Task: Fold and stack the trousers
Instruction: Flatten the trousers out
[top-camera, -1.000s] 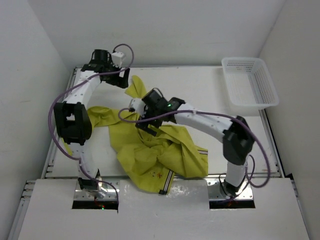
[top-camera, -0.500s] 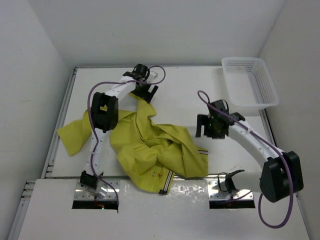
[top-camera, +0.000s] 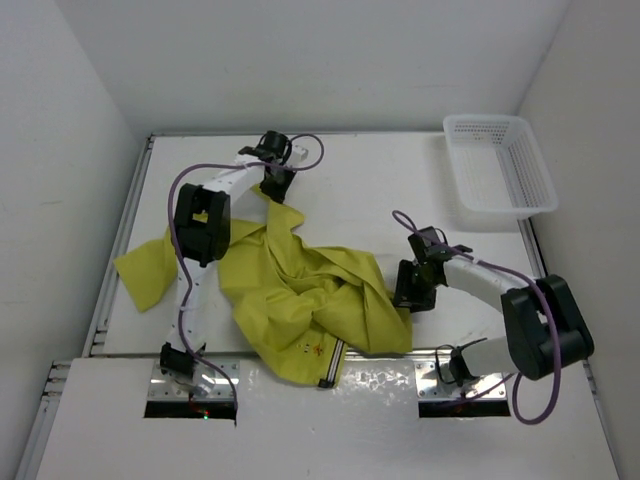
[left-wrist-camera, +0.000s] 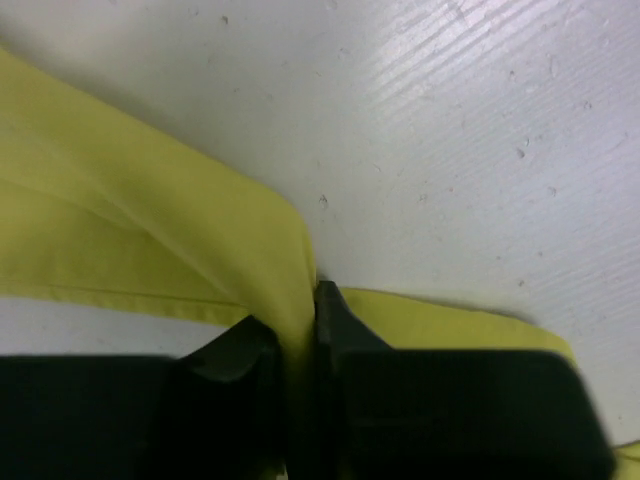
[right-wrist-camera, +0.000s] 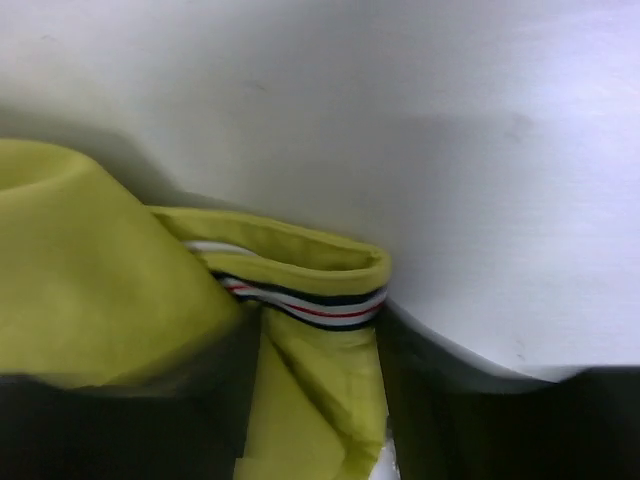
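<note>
— Where are the trousers (top-camera: 300, 290)?
— Heaped in a rumpled yellow pile on the near half of the worktop (top-camera: 370, 190), just ahead of the two arm bases. One flap spreads flat toward the left edge. The waistband trim (right-wrist-camera: 300, 298), white with dark and red stripes, shows along the near and right side.
— And the right claw (top-camera: 411, 290)?
— Low at the pile's right edge. Its own camera shows the fingers (right-wrist-camera: 425, 415) standing apart, one on either side of the folded waistband, with the cloth loose between them. It is closing, not yet pinching.
— Further back?
— A narrow tongue of yellow reaches from the heap toward the far left, and the left claw (top-camera: 276, 182) sits at its tip. The wrist view there shows both fingers (left-wrist-camera: 235, 355) pressed together with a ridge of cloth squeezed between them, so it is clenched on the trousers.
— Anything beyond?
— A white mesh basket (top-camera: 503, 211) in the far right corner, well apart from the cloth and both arms.
</note>
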